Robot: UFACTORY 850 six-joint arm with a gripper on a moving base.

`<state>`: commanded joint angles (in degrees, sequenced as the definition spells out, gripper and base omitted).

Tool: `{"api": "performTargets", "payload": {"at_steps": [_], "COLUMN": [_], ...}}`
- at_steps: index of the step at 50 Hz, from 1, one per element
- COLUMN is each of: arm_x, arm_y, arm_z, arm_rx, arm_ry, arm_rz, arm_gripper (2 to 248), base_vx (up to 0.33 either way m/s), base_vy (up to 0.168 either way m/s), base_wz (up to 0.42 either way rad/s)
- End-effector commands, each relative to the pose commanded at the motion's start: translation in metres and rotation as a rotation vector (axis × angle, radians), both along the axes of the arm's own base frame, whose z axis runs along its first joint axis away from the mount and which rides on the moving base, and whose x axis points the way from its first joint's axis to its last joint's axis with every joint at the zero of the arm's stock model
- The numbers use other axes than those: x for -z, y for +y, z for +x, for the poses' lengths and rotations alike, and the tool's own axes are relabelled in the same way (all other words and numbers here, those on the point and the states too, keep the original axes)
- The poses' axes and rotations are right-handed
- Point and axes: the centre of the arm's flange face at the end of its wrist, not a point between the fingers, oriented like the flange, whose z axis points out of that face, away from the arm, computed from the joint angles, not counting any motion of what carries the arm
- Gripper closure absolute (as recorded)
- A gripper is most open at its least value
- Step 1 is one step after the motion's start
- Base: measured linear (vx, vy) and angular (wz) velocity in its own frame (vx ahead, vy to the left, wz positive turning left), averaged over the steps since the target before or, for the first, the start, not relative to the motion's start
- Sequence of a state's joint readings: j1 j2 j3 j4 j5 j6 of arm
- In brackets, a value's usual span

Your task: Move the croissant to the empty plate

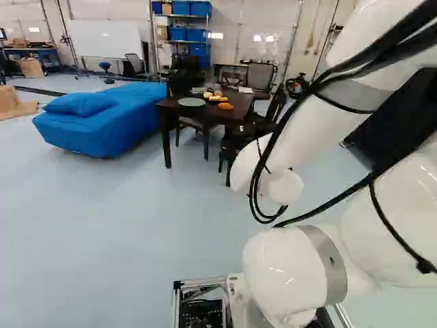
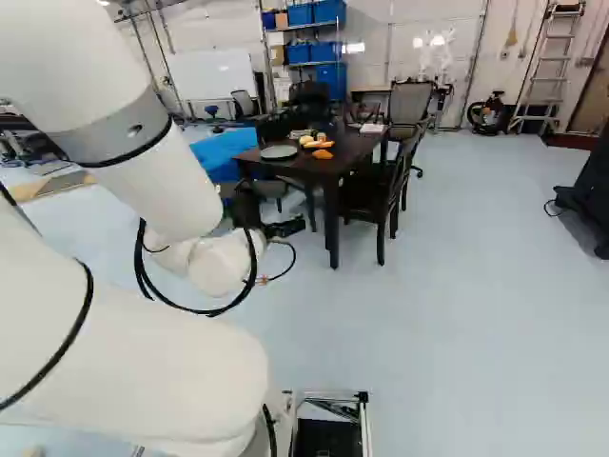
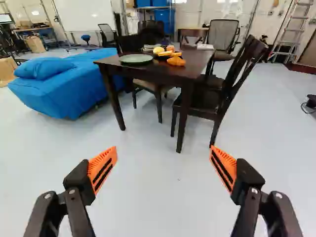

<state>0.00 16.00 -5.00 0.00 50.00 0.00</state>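
My gripper reaches out low before the dark table in the right base view; in the wrist view the gripper stands wide open, nothing between its orange pads, the table some way ahead. An orange-brown piece, apparently the croissant, lies near the table's closest corner, also visible in the left base view. Beside it, toward the blue couch, sits the bare green-grey plate. Just behind the croissant are yellow and orange foods on a dark dish. Whether the croissant touches that dish I cannot tell.
The dark table has a dark chair at its side, its legs reaching out over the floor. More chairs stand behind and beneath the table edge. A blue couch lies to the other side. Shelves and a whiteboard are farther back.
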Motion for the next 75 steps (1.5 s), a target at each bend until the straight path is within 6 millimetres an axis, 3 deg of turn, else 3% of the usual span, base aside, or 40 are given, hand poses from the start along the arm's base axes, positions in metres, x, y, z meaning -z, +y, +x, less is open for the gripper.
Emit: {"api": "performTargets", "payload": {"at_steps": [75], "arm_x": [0.0], "arm_y": [0.0], "arm_z": [0.0], "arm_rx": [0.0], "arm_ry": [0.0], "arm_rz": [0.0], "arm_gripper": [3], "base_vx": [0.0], "base_vy": [0.002], "base_wz": [0.02]}}
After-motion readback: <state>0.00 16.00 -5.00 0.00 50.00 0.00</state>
